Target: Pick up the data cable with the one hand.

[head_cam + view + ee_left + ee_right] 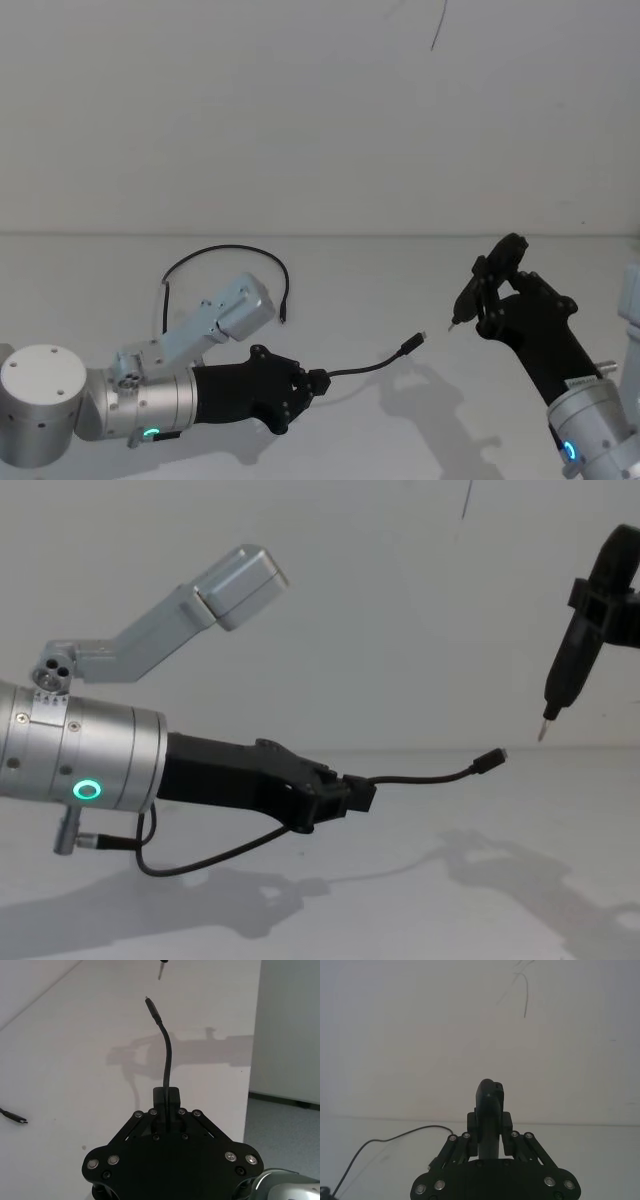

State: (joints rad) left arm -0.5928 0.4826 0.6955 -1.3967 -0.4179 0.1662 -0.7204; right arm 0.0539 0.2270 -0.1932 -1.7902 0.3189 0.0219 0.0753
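Left gripper (316,382) clamped on the cable (385,362), well behind its plug.
Light, limp cord — tail lying on the table (400,440); near the plug seems the best hold. Right gripper (492,285) pinches a pointed tool (463,303).

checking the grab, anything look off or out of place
Nothing odd: left gripper shut on the data cable, plug end jutting into the air, rest trailing below; right gripper holds a pointed tool nearby.
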